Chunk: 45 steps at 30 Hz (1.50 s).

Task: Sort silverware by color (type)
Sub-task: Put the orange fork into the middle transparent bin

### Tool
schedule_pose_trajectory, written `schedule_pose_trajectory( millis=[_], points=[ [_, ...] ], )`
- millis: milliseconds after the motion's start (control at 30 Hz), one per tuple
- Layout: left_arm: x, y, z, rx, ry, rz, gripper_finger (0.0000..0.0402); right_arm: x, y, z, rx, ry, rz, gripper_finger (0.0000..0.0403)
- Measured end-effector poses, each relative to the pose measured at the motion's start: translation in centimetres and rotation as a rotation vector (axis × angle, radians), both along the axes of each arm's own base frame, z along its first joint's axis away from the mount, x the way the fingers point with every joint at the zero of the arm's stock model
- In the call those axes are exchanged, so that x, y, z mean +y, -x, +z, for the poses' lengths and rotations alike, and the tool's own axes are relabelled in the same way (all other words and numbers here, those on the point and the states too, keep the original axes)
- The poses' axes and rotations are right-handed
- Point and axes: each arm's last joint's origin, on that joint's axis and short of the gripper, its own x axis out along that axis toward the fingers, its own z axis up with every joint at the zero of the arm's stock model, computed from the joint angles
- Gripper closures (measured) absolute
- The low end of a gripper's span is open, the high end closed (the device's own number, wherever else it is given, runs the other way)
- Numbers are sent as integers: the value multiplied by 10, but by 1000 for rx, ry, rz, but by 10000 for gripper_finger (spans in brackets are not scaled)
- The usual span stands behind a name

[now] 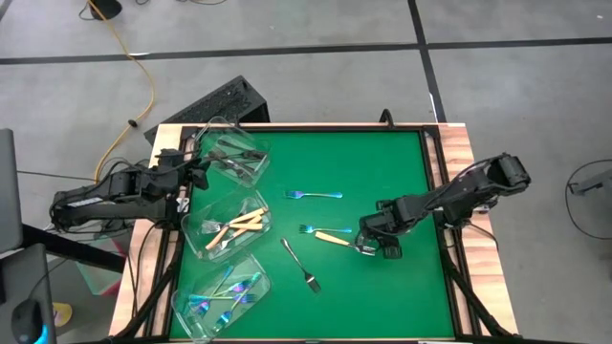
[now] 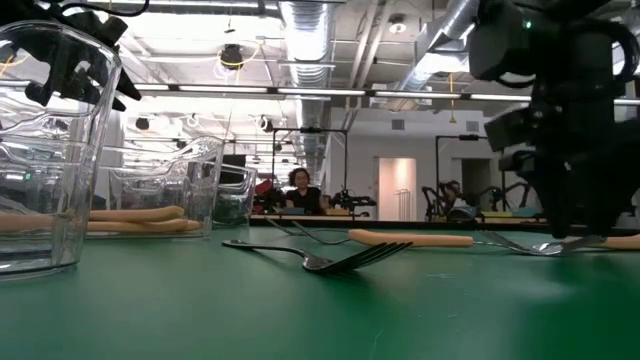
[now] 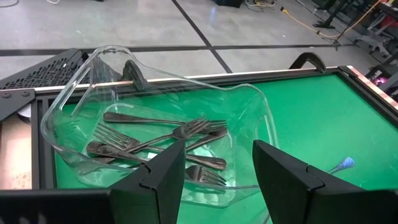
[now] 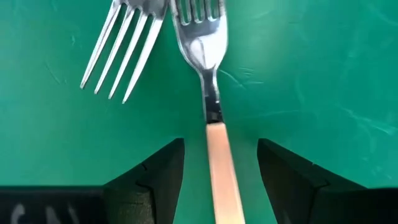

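High view: right hand [image 1: 367, 247] low over the green bench [image 1: 382, 172], fingers spread, straddling the cream-handled fork [image 4: 208, 93] lying flat; not gripped. Another fork head [image 4: 118, 46] lies just beside it. Loose on the bench: two blue forks, a dark metal fork [image 1: 300, 265]. Left hand [image 3: 217, 180] spread, hovering at the tub of dark forks [image 3: 161, 140]. Middle tub [image 1: 229, 227] holds cream-handled forks, near tub [image 1: 225, 294] iridescent ones.
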Motion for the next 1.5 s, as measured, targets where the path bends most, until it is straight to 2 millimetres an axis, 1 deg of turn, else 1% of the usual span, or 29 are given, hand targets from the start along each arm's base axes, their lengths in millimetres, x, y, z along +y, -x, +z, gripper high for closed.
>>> schedule_pose_trajectory(
  millis=[233,400,500,867,1033,1133,1300,1500],
  points=[
    [0,0,0,0,0,0,230,3,-7,-19,58,9,10,183],
    [0,0,0,0,0,0,230,3,-9,-23,73,11,13,198],
    [0,0,0,1,0,0,230,3,-8,-21,66,10,9,216],
    [0,0,0,-2,2,2,230,2,-7,-21,71,13,-28,313],
    [0,0,0,-2,2,3,230,3,-7,-21,73,16,-28,346],
    [0,0,0,-2,1,3,230,3,-7,-21,74,15,-54,356],
    [0,0,0,-2,0,4,230,5,-6,-17,48,8,-99,360],
    [0,0,0,-2,0,4,230,8,-1,-4,-17,18,-193,361]
  ],
)
